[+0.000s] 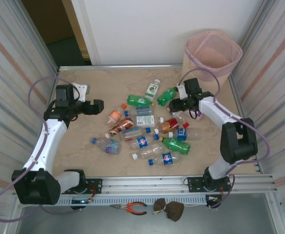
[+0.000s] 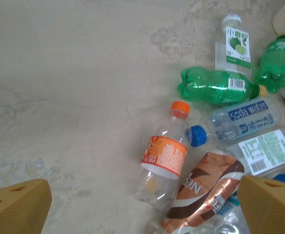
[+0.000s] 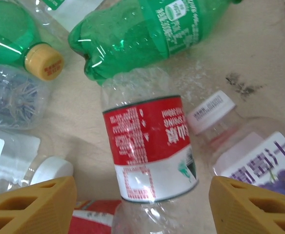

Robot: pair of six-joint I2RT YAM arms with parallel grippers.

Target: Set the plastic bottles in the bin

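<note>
Right wrist view is showing right pincer straddling red-labelled bottle, jaws apart, not gripping; left pincer hanging wide open, empty.

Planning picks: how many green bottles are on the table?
3: a green bottle far back, another right of it, a third nearer, on the right. More may be hidden.
</note>
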